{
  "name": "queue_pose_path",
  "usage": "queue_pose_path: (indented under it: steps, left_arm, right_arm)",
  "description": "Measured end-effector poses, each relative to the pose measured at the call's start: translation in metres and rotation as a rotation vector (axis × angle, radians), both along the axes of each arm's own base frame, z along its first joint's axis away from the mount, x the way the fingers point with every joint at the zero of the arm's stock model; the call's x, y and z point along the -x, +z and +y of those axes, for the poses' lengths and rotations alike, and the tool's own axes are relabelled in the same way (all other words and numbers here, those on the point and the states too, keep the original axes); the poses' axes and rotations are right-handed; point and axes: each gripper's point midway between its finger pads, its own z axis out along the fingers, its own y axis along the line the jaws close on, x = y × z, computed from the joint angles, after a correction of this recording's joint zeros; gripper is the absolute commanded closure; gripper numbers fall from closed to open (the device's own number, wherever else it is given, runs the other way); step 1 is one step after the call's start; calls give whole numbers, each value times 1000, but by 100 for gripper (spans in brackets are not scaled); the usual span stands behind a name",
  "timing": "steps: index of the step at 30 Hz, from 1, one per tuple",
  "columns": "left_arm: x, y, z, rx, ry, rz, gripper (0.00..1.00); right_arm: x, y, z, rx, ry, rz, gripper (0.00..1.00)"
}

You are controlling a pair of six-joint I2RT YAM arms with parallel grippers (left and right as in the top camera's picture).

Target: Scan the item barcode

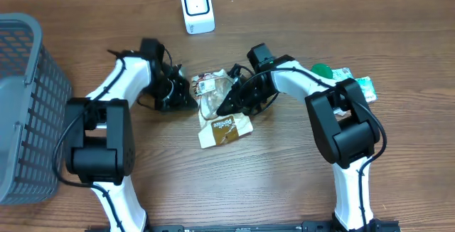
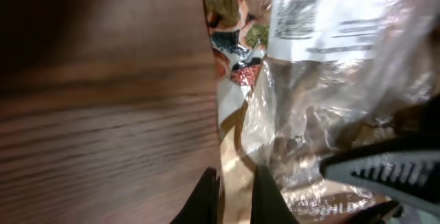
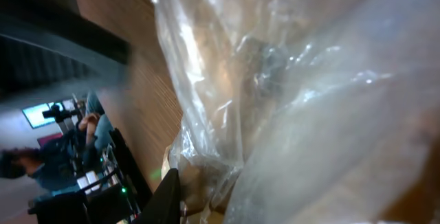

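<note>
My left gripper (image 1: 190,95) is clenched on the left edge of the snack bag (image 1: 222,107). From my left wrist, my two dark fingertips (image 2: 204,200) stand almost together, with a thin strip of the bag's tan edge pinched between them. The rest of the bag spreads to their right as crinkled clear film over brownish contents. A white label (image 2: 302,7) with printed lines sits at the top of that view; I cannot tell whether those lines are a barcode.

My right gripper (image 1: 229,104) is down on the bag from the other side, near its middle. From above, its tips are lost in the folds of the film. From my right wrist, clear plastic fills about the right two thirds of the view, pressed close to the lens. Only one dark finger (image 3: 167,195) shows at the lower left, touching the film; the other is hidden, so I cannot tell whether these jaws are clamped or apart. In the left wrist view, a ridged grey jaw of that same gripper lies across the lower right of the bag.

The bag rests on the wooden table (image 1: 270,182) between my two arms, with a brown printed card end towards the near edge. The white barcode scanner (image 1: 197,8) stands upright at the far edge, well apart from the bag. A grey mesh basket (image 1: 21,82) sits at the table's left edge. A green item (image 1: 321,70) and a pale packet (image 1: 361,86) lie just beside my right arm.
</note>
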Motion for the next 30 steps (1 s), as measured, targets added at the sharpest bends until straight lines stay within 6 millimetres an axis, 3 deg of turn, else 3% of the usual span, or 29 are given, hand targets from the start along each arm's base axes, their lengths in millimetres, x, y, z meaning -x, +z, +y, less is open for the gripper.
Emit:
queue_pose_path:
  steps: [3, 5, 9, 11, 12, 15, 19, 22, 26, 30]
  left_arm:
    - [-19, 42, 8, -17, -5, -91, 96]
    - [-33, 83, 15, -33, -1, -191, 91]
    - [-47, 160, 38, -85, 41, -382, 83]
    - [-49, 182, 53, -113, 74, -438, 83]
    - [-49, 190, 63, -131, 98, -457, 83]
    - [-46, 193, 95, -180, 178, -446, 78]
    - [-42, 186, 129, -219, 268, -401, 49]
    - [-39, 184, 149, -249, 318, -385, 32]
    - [-34, 180, 170, -327, 355, -363, 10]
    - [-30, 177, 188, -410, 369, -349, 5]
  right_arm:
    - [-5, 20, -3, -14, -5, -42, 96]
    - [-5, 40, -3, -35, 4, -87, 96]
    - [-2, 98, -2, -110, 55, -240, 96]
    - [1, 135, -2, -161, 88, -358, 96]
    - [3, 144, -2, -173, 96, -383, 96]
    - [11, 192, -5, -232, 139, -548, 96]
    - [25, 237, -9, -285, 174, -700, 96]
    - [35, 265, -13, -315, 187, -791, 96]
    - [46, 288, -18, -340, 194, -860, 96]
    - [52, 298, -20, -349, 196, -892, 96]
